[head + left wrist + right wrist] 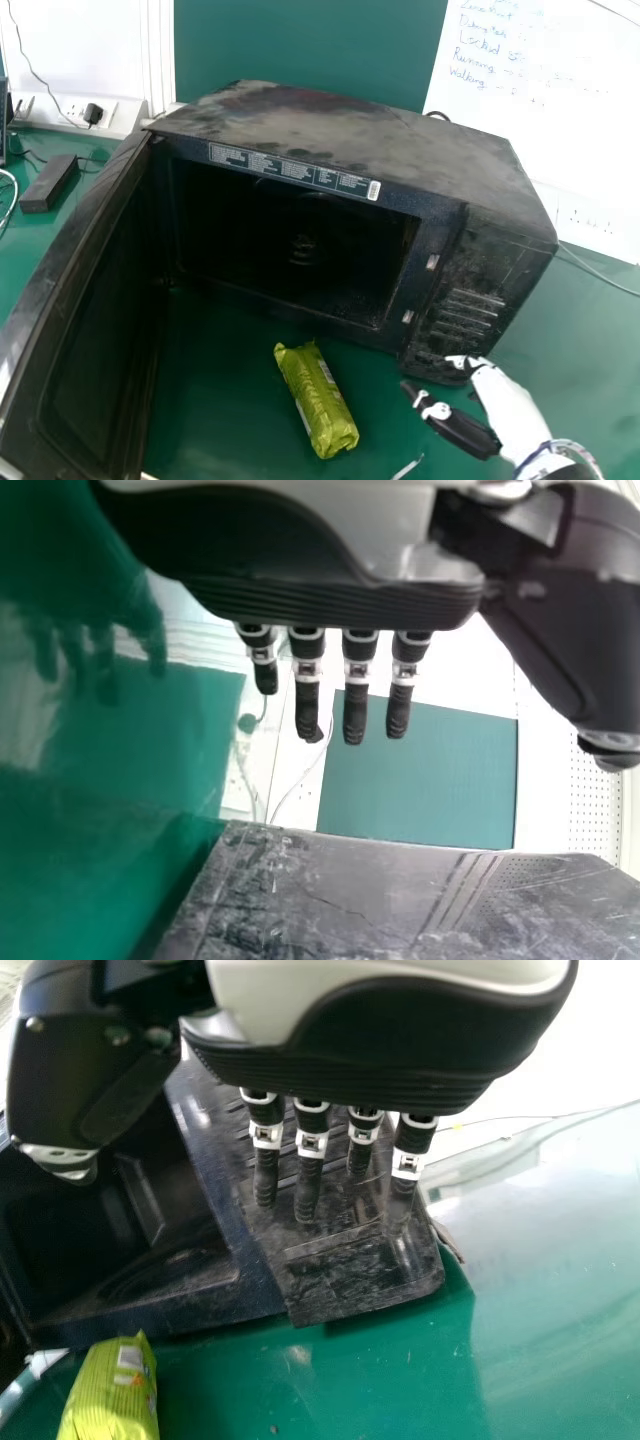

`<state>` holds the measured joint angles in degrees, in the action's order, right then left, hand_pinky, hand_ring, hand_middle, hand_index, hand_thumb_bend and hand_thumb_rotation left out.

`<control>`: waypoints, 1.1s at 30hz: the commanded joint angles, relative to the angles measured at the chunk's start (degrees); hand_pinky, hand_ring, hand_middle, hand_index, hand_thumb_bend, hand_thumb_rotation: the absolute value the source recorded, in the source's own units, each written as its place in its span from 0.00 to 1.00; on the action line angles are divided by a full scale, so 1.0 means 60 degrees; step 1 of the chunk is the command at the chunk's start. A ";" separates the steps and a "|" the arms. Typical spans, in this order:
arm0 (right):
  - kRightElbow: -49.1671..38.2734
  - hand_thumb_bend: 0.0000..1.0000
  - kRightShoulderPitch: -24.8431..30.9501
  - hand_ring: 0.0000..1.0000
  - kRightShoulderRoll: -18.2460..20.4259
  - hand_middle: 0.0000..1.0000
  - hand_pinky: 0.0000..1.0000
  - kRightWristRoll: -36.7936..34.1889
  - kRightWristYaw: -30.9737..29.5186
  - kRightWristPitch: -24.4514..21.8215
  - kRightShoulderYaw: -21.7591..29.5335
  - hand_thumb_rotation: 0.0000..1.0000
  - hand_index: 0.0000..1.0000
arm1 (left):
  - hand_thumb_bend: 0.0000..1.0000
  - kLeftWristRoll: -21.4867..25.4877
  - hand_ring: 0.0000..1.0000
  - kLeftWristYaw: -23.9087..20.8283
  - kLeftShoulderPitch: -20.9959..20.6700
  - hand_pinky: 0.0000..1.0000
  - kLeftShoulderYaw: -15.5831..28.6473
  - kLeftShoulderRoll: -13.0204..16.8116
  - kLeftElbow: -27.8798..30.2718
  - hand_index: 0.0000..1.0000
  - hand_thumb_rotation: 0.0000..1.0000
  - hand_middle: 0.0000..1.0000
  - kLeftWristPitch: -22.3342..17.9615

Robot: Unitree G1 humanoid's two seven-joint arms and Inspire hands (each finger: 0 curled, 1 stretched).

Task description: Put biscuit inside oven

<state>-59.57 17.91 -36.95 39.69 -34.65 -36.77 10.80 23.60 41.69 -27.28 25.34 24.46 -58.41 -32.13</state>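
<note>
Fingers first: on the right hand [515, 415], they're straight and wide, the thumb parted from them, nothing in between, hanging just beside the control panel [468, 312] of the microwave oven [340, 122]; whether they touch it, I can't tell. Over in the left wrist view, the left hand [350, 545] has straight fingers too, empty. And here's the prize, the green biscuit packet [318, 402], lying on the worktop [215, 410], on the near-edge side of the oven, between its swung-open door [75, 320] and that right hand. The cavity [290, 250] gapes behind it, so this looks like the very start: the pick-up comes next, with the hand needing to go across and down. Danger one: a straight sweep toward the oven's mouth could catch the panel's lower corner and nudge the whole oven. Danger two: the packet lies low and loose, so a shallow or off-centre close could push it toward the worktop's near edge or roll it. Squeeze too hard and the soft wrapper may crush the biscuits; lift too little and its end could snag the cavity's front lip.
</note>
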 commanded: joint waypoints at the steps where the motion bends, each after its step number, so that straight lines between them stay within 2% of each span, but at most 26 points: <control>1: -0.0072 0.90 -0.0260 0.79 0.0291 0.83 0.69 0.0570 -0.0363 0.0237 -0.0346 0.48 0.87 | 0.63 -0.0076 0.86 -0.0011 0.0285 0.82 -0.0081 -0.0218 -0.0033 0.88 0.63 0.88 0.0121; 7: -0.0072 0.90 -0.1147 0.82 0.0983 0.85 0.75 0.2509 -0.1897 0.0582 -0.1251 0.48 0.88 | 0.64 -0.0090 0.87 0.0032 0.0296 0.82 -0.0089 -0.0238 -0.0040 0.88 0.63 0.88 0.0021; 11: -0.0072 0.91 -0.1714 0.81 0.1742 0.85 0.71 0.3808 -0.2837 0.1019 -0.1733 0.52 0.89 | 0.63 -0.0059 0.87 0.0077 0.0306 0.82 -0.0082 -0.0246 -0.0019 0.88 0.63 0.88 0.0061; 19: -0.0066 0.90 -0.2764 0.86 0.3443 0.88 0.78 0.6548 -0.4947 0.2036 -0.2611 0.59 0.91 | 0.64 -0.0075 0.86 -0.0047 0.0358 0.82 -0.0094 -0.0301 0.0108 0.88 0.62 0.88 0.0120; 25: 0.0270 0.91 -0.3263 0.87 0.4796 0.90 0.78 0.7864 -0.5556 0.2881 -0.2998 0.58 0.91 | 0.65 -0.0145 0.86 -0.0167 0.0401 0.82 -0.0135 -0.0326 0.0173 0.87 0.63 0.88 0.0070; 33: 0.0837 0.93 -0.3827 0.86 0.6060 0.90 0.78 0.9277 -0.5880 0.3918 -0.3234 0.55 0.91 | 0.66 -0.0114 0.86 -0.0132 0.0433 0.82 -0.0151 -0.0360 0.0234 0.87 0.63 0.88 0.0060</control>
<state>-55.08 -4.14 -1.69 94.02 -69.36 -14.42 -8.28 23.59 40.87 -26.46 25.22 23.67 -56.37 -32.79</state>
